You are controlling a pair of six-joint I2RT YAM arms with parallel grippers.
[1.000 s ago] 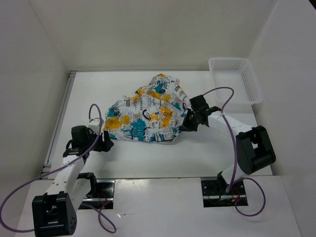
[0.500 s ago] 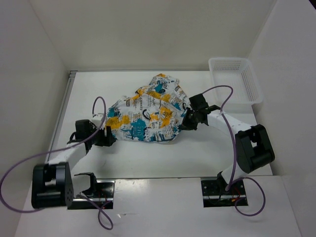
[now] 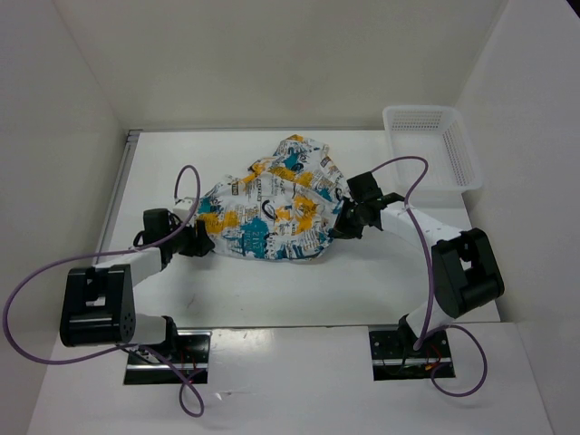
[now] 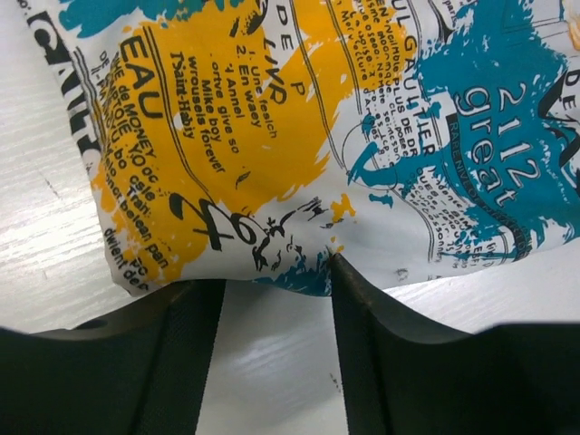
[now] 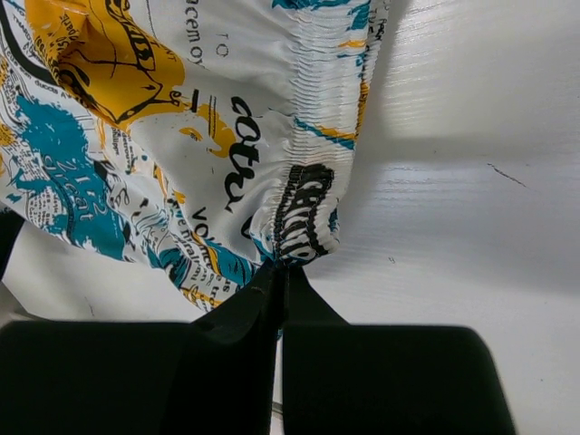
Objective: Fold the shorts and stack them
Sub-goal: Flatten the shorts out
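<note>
The shorts [image 3: 272, 208] lie crumpled mid-frame in the overhead view. My right gripper [image 3: 342, 227] is clenched on their waistband at their right edge; my left gripper [image 3: 203, 243] gapes at their lower-left hem.

A white worktop [image 3: 272, 290] carries a crumpled pair of shorts [image 3: 272, 204], printed in teal, yellow-orange and black, near its middle. A white mesh basket [image 3: 419, 109] sits at the far right corner, apart from the shorts.
</note>
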